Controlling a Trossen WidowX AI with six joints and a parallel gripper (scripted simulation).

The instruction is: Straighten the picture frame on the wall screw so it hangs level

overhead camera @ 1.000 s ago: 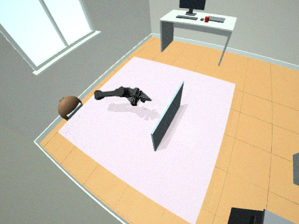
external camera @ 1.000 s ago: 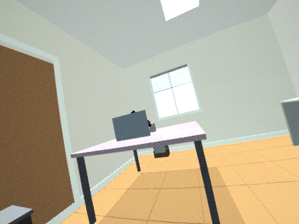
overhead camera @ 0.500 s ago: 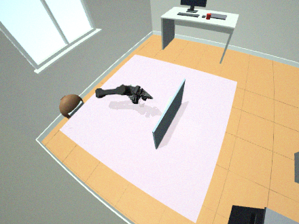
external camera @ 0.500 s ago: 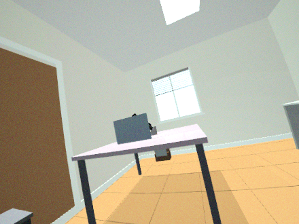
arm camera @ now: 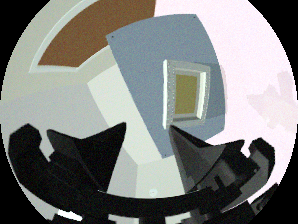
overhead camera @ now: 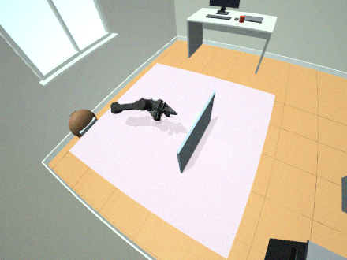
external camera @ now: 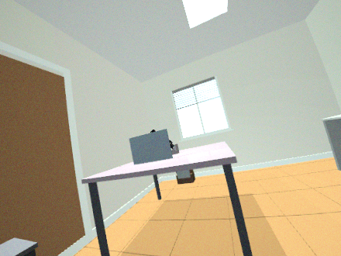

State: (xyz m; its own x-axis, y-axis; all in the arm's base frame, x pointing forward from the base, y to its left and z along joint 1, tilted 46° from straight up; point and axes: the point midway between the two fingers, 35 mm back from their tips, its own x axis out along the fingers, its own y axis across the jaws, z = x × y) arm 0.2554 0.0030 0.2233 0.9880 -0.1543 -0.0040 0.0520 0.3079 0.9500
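Note:
The picture frame [arm camera: 168,95], with a pale moulding and an olive picture, hangs on the blue-grey upright panel [overhead camera: 195,134] [external camera: 151,147] [arm camera: 142,75]. In the rolled wrist view it sits clearly crooked against the panel's edges: facing the panel, its left side is higher, the end toward my fingers. The panel hides it in the exterior view. My gripper [overhead camera: 176,114] [arm camera: 148,127] is partly open and empty. It stands in front of the panel, apart from it; the right fingertip overlaps the frame's near corner only in the wrist image. The screw and notched strip are hidden.
The panel stands on the pale pink table [overhead camera: 213,205] [external camera: 194,156]. The arm reaches in from the table's wall side. A brown rounded object [overhead camera: 82,121] is beyond the table edge. A white desk [overhead camera: 252,26] with a monitor stands farther off.

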